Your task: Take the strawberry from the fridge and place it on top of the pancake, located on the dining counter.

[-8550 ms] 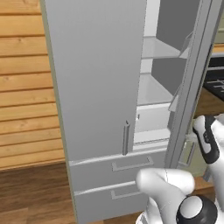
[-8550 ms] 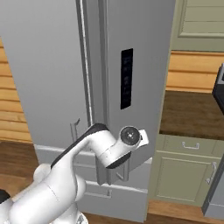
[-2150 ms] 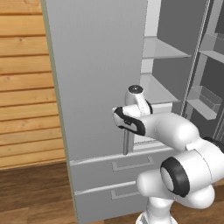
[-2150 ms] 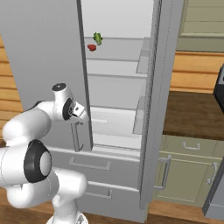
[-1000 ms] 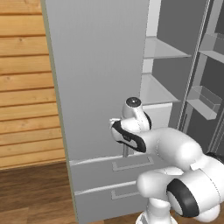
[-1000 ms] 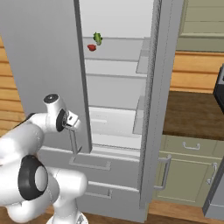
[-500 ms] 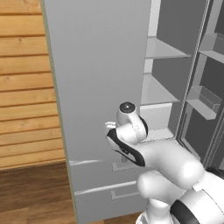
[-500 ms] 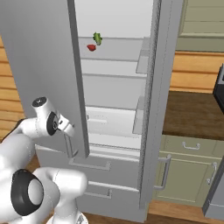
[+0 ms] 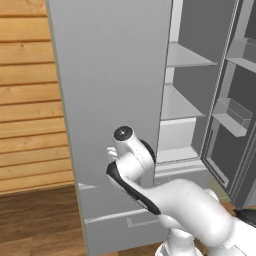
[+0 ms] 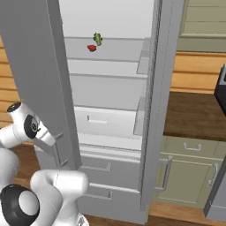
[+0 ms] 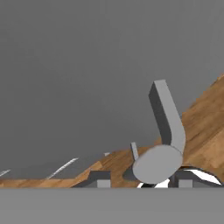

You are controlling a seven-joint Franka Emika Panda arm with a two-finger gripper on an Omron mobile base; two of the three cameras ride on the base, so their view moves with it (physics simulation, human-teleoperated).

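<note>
Open at the fridge (image 10: pixel 110 132) door handle (image 11: pixel 168 120), my pincer (image 10: pixel 56 140) sits well below the strawberry (image 10: pixel 92 48) on the upper shelf.

glossy white arm (image 9: pixel 190 205), dark joints

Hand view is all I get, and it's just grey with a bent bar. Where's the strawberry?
Observer: The strawberry lies on an upper shelf inside the fridge, as the right base view shows.
Operator: Is anything next to it?
Observer: Yes, a small green leafy vegetable is right beside it on the same shelf.
Operator: Can the robot get in there?
Observer: Both upper doors stand open. The grey you see is the left door, and the gripper is down at its bar handle, well below the strawberry's shelf.
</note>
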